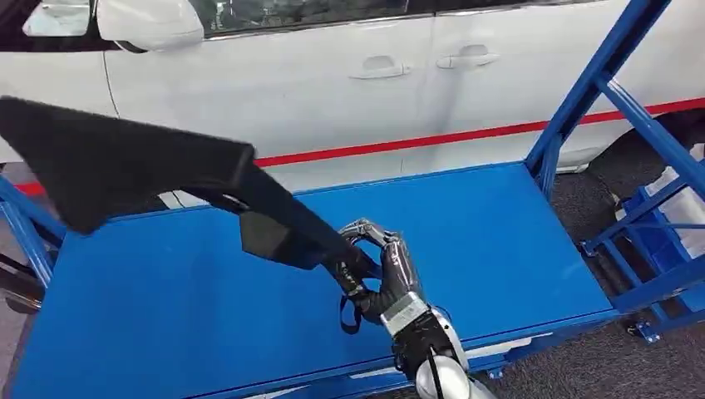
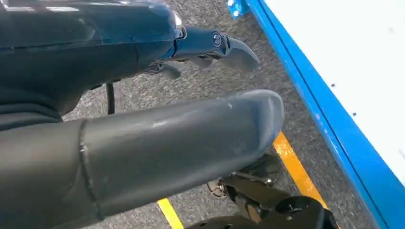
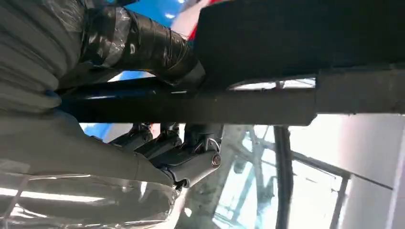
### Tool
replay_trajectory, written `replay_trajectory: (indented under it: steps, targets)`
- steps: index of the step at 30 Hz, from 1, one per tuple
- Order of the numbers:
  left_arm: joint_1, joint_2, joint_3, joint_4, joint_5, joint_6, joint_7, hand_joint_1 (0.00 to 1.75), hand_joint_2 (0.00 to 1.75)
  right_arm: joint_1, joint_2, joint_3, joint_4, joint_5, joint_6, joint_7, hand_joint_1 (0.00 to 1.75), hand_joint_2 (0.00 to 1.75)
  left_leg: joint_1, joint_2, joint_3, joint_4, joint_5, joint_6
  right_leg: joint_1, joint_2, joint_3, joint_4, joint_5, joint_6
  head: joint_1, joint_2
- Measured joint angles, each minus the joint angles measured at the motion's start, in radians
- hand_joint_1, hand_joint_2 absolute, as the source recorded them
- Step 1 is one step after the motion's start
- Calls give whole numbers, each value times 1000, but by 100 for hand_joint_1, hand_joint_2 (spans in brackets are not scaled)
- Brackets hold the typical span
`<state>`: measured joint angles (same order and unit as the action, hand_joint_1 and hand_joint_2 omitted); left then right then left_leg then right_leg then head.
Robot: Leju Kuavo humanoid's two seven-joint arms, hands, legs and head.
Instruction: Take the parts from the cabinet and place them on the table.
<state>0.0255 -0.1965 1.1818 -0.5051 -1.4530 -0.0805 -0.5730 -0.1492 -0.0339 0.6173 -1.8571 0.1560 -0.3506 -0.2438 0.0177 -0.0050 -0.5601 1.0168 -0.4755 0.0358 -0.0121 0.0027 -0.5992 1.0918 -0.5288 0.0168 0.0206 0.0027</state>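
Right robot hand (image 1: 384, 278) came in over the near edge of the blue counter (image 1: 499, 241), right of its middle, silver forearm below it. Fingers wrapped round the narrow end of a long black part (image 1: 125, 170); grip closed on it. A thin dark strap loop (image 1: 349, 316) hung under the wrist, above the counter top.

The black part ran from the hand up and toward the counter's far-left corner, widening into a broad, flat, felt-like panel. The wide end stood raised off the counter and overhung its left edge. Whether any point of the part touched the blue top could not be told. A lighter grey block (image 1: 264, 233) sat on the underside of the stem, just beside the hand.

In the right wrist view the dark fingers (image 3: 186, 160) curled under a flat grey bar of the part (image 3: 258, 102), the black panel wide beyond it.

Left robot hand (image 2: 143, 119) hung low beside the counter's blue rim (image 2: 329, 129), over grey carpet floor (image 2: 210, 88) with yellow line markings (image 2: 291, 160). Thick grey thumb stretched out, dark fingers (image 2: 205, 45) extended apart from it, nothing held between them.

Beyond the far edge of the counter: a white car (image 1: 332, 83), side on, two door handles, a red stripe along the sill. At the counter's right end, blue frame struts (image 1: 599, 83) rose slantwise; more blue rack work (image 1: 665, 241) stood on the floor to the right.
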Motion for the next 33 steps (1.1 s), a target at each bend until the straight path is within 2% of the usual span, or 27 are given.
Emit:
replay_trajectory:
  steps: [2,3,4,5,6,7,8,9,12,13,14,15,17,18,19,20,21,23,24,25,27,28,29,30,31,32,33]
  targets:
    - [-1,-1,10,-1,0,0,-1,0,0,8,-3,-8,-19,-11,0,-1,175,175,-2,2,-1,0,-1,5,-1,0,-77,160,-77,6,0,0]
    - [-1,-1,15,-1,-2,1,-1,0,0,15,-6,-12,-23,-13,0,-2,175,175,-4,2,-1,1,-2,6,-1,0,-112,229,-98,6,0,0]
    - [-1,-1,16,-1,-3,1,-1,0,0,22,-9,-14,-26,-16,0,-2,175,175,-5,2,0,1,-2,6,-1,0,-128,254,-94,5,0,0]
    - [-1,-2,16,-1,-3,2,-2,0,0,26,-10,-16,-29,-18,1,-2,175,175,-7,1,1,1,-2,7,-1,0,-120,229,-66,3,0,0]
    - [-1,-2,18,-1,-2,2,-5,0,0,29,-11,-17,-31,-20,1,-2,175,175,-8,1,4,1,-4,7,0,0,-92,167,-23,-2,0,0]
    - [-2,-3,20,-1,0,2,-8,0,0,29,-12,-18,-31,-22,1,-2,175,175,-10,-1,7,1,-6,6,1,0,-46,73,27,-9,0,0]
    - [-3,-4,22,-1,7,1,-10,0,0,29,-12,-19,-34,-23,1,-2,175,175,-10,-1,11,1,-8,4,6,0,-2,-18,66,-20,0,0]
    - [-6,-5,27,0,11,-1,-10,0,0,29,-13,-19,-35,-26,0,1,175,175,-17,-1,9,2,-11,0,13,-1,13,-49,50,-27,0,0]
    - [-11,-5,43,0,16,-2,-4,0,0,34,-16,-19,-37,-32,1,5,175,175,-12,-1,7,0,-11,-15,16,1,8,-56,53,-28,0,0]
    - [-12,-5,45,0,16,-2,-4,0,0,36,-16,-19,-38,-34,1,6,175,175,-15,-1,10,-3,-11,-22,11,2,11,-64,57,-33,0,0]
    - [-13,-3,47,0,16,-2,-3,0,0,38,-16,-19,-38,-35,1,6,175,175,-12,0,7,9,-24,-28,2,-3,18,-75,62,-39,0,0]
    - [-13,-3,48,0,16,-2,-4,0,0,37,-16,-19,-39,-35,3,6,175,175,-12,0,-6,43,-50,-31,2,-2,22,-78,63,-46,0,0]
    - [-14,-4,52,0,16,-3,-4,0,0,39,-16,-19,-39,-37,4,6,175,175,-7,0,-77,196,-130,-40,2,-5,21,-77,62,-48,0,0]
    - [-14,-4,54,0,16,-3,-3,0,0,41,-17,-19,-39,-37,4,7,175,175,-6,0,-116,273,-158,-44,3,-5,20,-76,62,-49,0,0]
    - [-12,-4,57,0,16,-3,-3,0,0,43,-17,-19,-39,-38,4,8,175,175,-5,0,-140,319,-164,-46,3,-5,19,-75,61,-49,0,0]
    - [-12,-3,60,0,16,-3,-3,0,0,44,-17,-19,-39,-38,4,9,175,175,-4,0,-137,305,-139,-47,3,-5,20,-73,60,-49,0,0]
    - [-12,-3,62,0,16,-3,-3,0,0,45,-17,-19,-39,-38,4,9,175,175,-4,1,-111,248,-98,-47,2,-4,22,-71,58,-47,0,0]
    - [-14,-2,63,0,16,-3,-3,0,0,44,-17,-19,-39,-38,4,10,175,175,-3,2,-20,58,-4,-44,1,-2,27,-64,51,-40,0,0]
    - [-15,-2,63,0,16,-3,-3,0,0,45,-17,-19,-39,-38,4,10,175,175,-3,2,1,13,-13,-40,3,-2,25,-61,48,-36,0,0]
    - [-17,-3,63,0,16,-3,-3,0,0,44,-17,-19,-39,-38,4,10,175,175,-8,-1,1,7,-8,-31,8,0,21,-56,47,-30,0,0]
    - [-15,-3,64,0,18,-3,1,0,0,45,-17,-19,-39,-37,5,12,175,175,-10,-1,-3,8,-6,-23,7,-1,21,-62,52,-21,0,0]
    - [-14,-3,65,0,19,-2,5,0,0,45,-17,-19,-39,-35,4,14,175,175,-9,-1,-3,6,1,-14,9,0,22,-63,57,-13,0,0]
    - [-15,-3,66,1,18,0,10,0,0,46,-17,-19,-39,-32,4,16,175,175,-1,1,1,-6,9,-4,7,1,19,-57,46,-9,0,0]
    - [-17,-3,67,2,18,2,14,0,0,47,-17,-19,-39,-29,4,19,175,175,-2,3,-1,-8,13,2,5,0,14,-35,22,-5,0,0]
    - [-18,-3,69,2,18,3,15,0,0,47,-18,-19,-39,-27,5,21,175,175,-2,3,-4,-8,16,7,5,0,-9,23,-23,-1,0,0]
    - [-19,-3,72,2,18,2,17,0,0,49,-18,-19,-39,-27,5,21,175,175,-3,4,-8,-7,17,8,2,0,-45,108,-70,4,0,0]
    - [-19,-2,74,5,19,2,17,0,0,52,-19,-19,-39,-27,5,22,175,175,-4,4,-13,-5,18,10,1,0,-78,187,-104,7,0,0]
